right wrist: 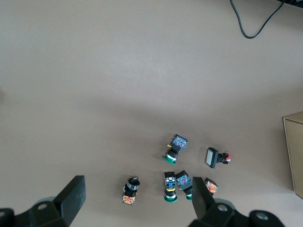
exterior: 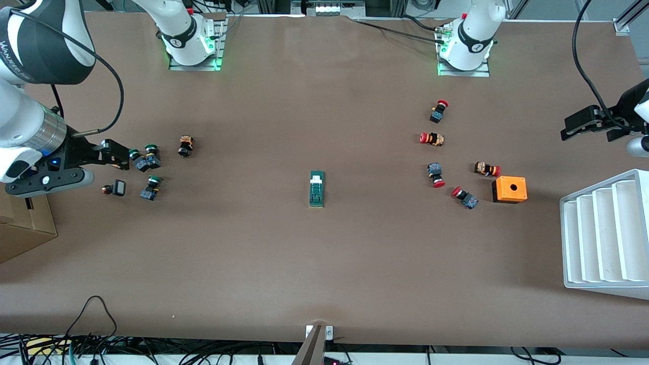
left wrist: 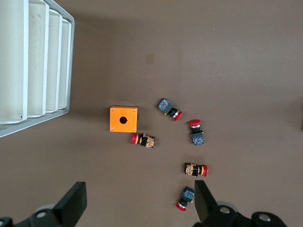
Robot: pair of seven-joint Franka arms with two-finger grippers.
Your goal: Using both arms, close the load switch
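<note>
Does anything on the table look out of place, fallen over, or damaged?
Nothing looks damaged or spilled. The load switch lies flat, alone mid-table. The red push buttons beside the orange box lie tipped on their sides. Both hands, left and right, are open and hold nothing.

White slotted tray (exterior: 603, 238) and cardboard box (exterior: 23, 228) cut by frame edges; load switch (exterior: 317, 188) markings illegible.
</note>
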